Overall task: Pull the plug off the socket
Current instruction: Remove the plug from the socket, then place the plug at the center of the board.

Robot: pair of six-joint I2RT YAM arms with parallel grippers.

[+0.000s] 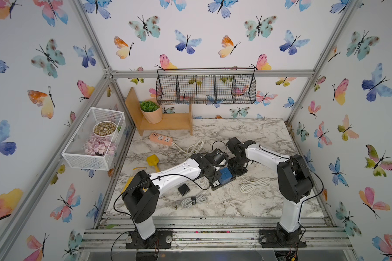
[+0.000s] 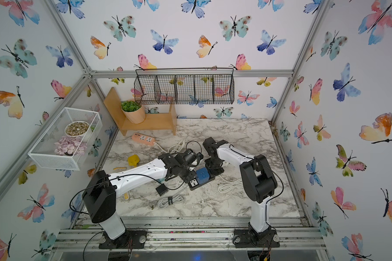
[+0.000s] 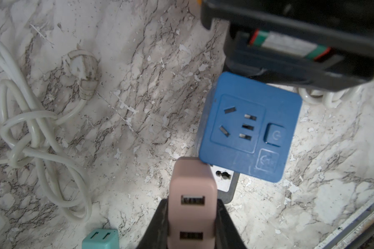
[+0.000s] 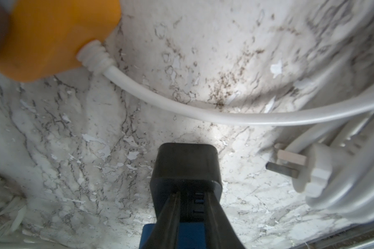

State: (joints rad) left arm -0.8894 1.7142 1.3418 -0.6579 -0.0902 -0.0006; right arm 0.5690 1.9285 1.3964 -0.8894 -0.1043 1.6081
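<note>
Your left tool [image 3: 191, 207] is clenched on the pink plug [image 3: 190, 179], with the socket [image 3: 224, 179] just under its tip, and your right tool [image 4: 191, 198] is over the black strip [image 4: 186, 163]; you cannot tell whether the prongs are free yet.

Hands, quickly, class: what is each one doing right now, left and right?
Left hand: closed on the pink charger.
Right hand: held over the black power strip.
</note>
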